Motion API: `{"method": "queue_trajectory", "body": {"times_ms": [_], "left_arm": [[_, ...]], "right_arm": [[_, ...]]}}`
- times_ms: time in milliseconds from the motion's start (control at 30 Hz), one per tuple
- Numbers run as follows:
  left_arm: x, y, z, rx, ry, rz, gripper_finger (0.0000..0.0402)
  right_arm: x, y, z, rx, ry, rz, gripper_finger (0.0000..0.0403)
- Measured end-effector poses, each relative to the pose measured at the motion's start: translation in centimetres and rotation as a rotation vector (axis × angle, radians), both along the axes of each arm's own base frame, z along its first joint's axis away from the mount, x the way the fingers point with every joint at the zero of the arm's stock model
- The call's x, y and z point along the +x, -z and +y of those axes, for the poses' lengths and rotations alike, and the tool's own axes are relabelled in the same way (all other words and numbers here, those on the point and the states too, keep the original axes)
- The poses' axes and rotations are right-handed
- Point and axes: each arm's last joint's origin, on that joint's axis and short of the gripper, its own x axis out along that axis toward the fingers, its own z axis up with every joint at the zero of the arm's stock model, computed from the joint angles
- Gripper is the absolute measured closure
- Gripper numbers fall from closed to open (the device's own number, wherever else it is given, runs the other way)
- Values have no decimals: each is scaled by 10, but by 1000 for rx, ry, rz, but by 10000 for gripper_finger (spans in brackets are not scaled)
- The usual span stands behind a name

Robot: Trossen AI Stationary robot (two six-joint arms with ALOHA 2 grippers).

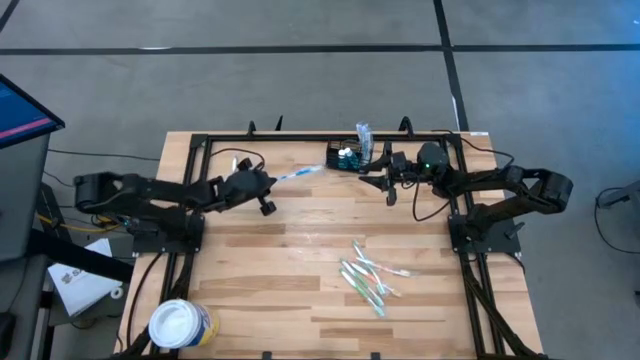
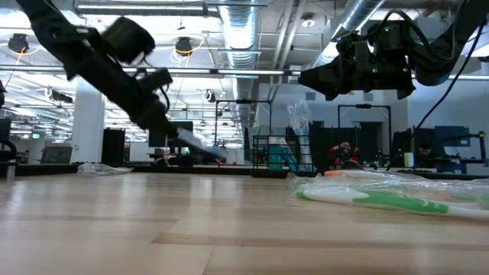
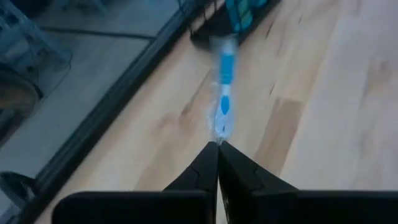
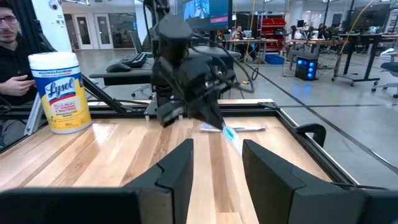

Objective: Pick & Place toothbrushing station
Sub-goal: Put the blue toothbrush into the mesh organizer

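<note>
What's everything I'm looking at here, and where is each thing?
Table: one, pale wood, black frame.
Wire-mesh caddy: one, black, far edge of the table, already holding items.
Blue toothbrush: one, wrapped, in the left pincer, pointing at the caddy.
Loose toothbrushes: a small heap, green, white and orange, near right side.
Wipes tub: one, white with yellow label, near left corner.
Left pincer: shut on the blue toothbrush.
Right pincer: open, beside the caddy.

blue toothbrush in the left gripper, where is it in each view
High view: the blue toothbrush is upper centre, reaching toward the black caddy.
Low view: left of centre, below the left arm.
Left wrist view: centre, above the shut fingers.
Right wrist view: centre, beneath the left gripper.
Shared landmark: the caddy.
</note>
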Motion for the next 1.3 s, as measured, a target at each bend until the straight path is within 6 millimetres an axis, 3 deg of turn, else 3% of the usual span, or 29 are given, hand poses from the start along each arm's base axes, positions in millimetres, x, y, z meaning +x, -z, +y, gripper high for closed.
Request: {"method": "queue_trajectory", "body": {"times_ms": [433, 733, 1033, 1300], "left_arm": [[-5, -41, -39, 113, 64, -143, 401], [12, -70, -61, 205, 141, -162, 401], [29, -81, -75, 263, 208, -137, 401], [55, -88, -81, 318, 251, -84, 401]], "right_arm": [[19, -10, 16, -8, -92, -15, 275], [54, -5, 21, 30, -163, 60, 275], [86, -5, 24, 111, -212, 75, 275], [105, -10, 27, 127, -256, 77, 275]]}}
